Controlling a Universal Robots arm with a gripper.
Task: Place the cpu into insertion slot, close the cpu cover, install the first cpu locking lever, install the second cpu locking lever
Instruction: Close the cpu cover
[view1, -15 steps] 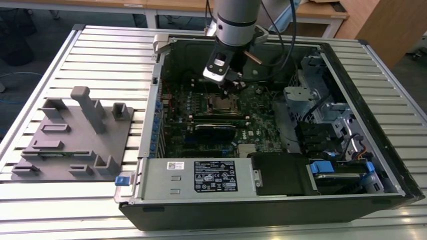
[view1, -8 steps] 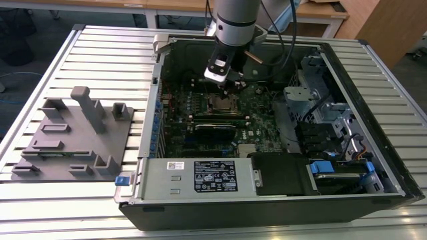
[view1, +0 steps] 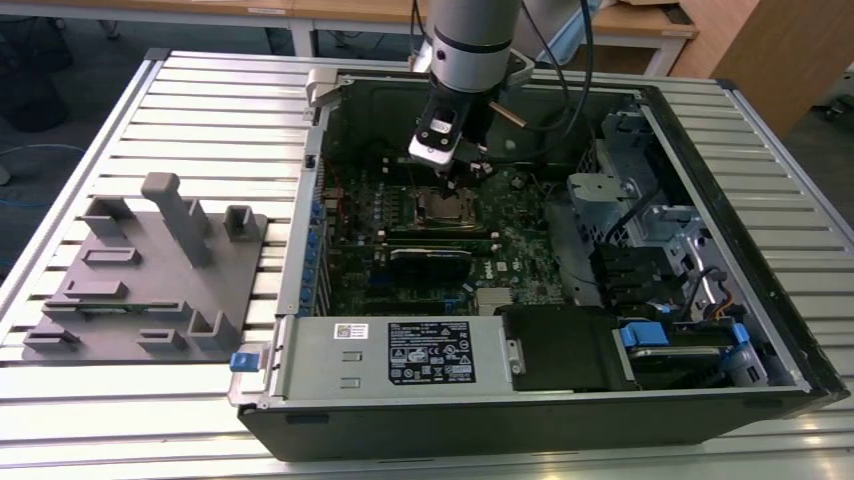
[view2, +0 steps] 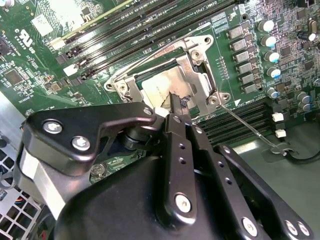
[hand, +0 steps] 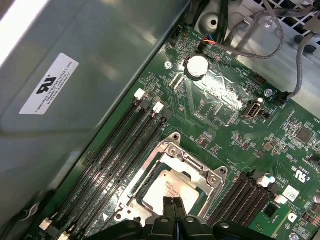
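Note:
The cpu (view2: 162, 85) lies in the insertion slot (hand: 150, 172) on the green motherboard, its pale metal top (hand: 167, 189) showing through the window of the cpu cover (view2: 200, 82). The silvery cover frame (hand: 202, 175) lies down flat around the chip. My gripper (view2: 175, 100) is shut with nothing between its fingers, and its tips rest at the cover's edge over the chip (view1: 441, 207). In the exterior view the gripper (view1: 454, 175) hangs straight above the socket. One thin locking lever (view2: 250, 131) sticks out unlatched from the socket corner. The other lever (view2: 150, 57) runs along the opposite side.
Long black memory slots (hand: 120, 150) flank the socket. The open computer case (view1: 694, 130) walls in the board, with a power supply (view1: 400, 355) in front and a drive cage (view1: 641, 210) on the exterior view's right. A grey fixture (view1: 147, 270) sits on the slatted table.

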